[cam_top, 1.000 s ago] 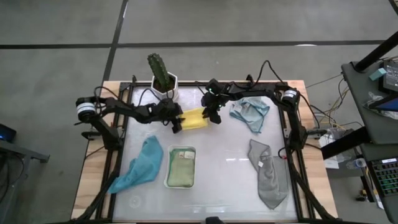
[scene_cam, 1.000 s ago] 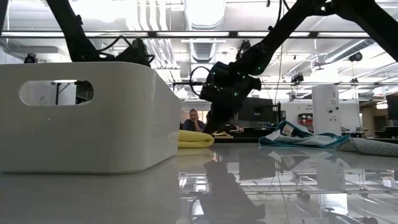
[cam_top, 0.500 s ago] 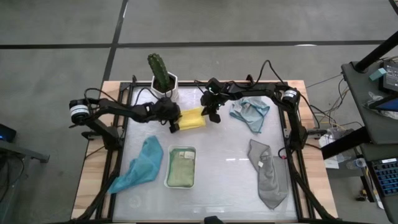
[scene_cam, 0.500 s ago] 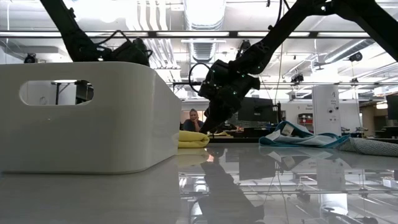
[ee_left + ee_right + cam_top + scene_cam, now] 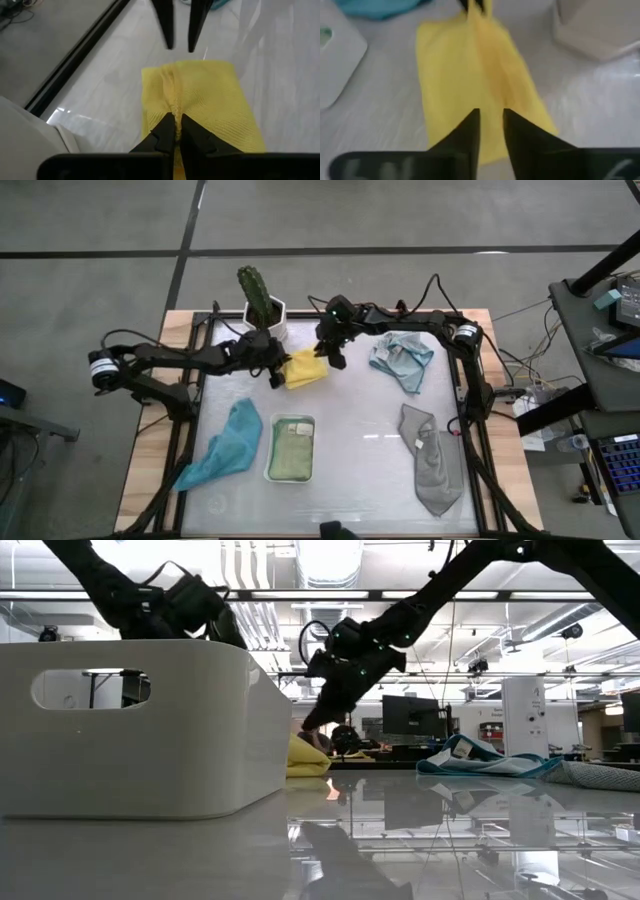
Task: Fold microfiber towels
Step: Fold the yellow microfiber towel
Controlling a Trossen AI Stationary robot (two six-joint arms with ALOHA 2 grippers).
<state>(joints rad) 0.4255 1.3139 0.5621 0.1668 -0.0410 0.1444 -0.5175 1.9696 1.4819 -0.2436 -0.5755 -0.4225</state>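
The yellow microfiber towel (image 5: pixel 306 368) lies folded at the table's far middle, between my two grippers. My left gripper (image 5: pixel 173 122) is shut on its left end. My right gripper (image 5: pixel 180 47) hovers open just past the towel's right end, touching nothing. A pale green towel (image 5: pixel 291 452) rests in the white tray (image 5: pixel 270 465). The teal towel (image 5: pixel 231 444), light blue towel (image 5: pixel 402 360) and grey towel (image 5: pixel 432 462) lie crumpled on the table. My left gripper pinches a raised ridge of the yellow towel (image 5: pixel 172 102) between its two fingers, at the towel's left end. The fingers slant down from the table's left. That end is drawn up into a peak (image 5: pixel 298 740), while the rest of the towel lies on the table.
A cactus in a white pot (image 5: pixel 262 305) stands at the far edge, just behind my left gripper. The white tray sits near the table's middle. Black frame rails run along the left and right sides.
My left gripper has taken hold of the yellow towel's left end and risen, pulling that end up. My right gripper has risen off the towel's right end toward the far edge. The towel now looks shorter and bunched.
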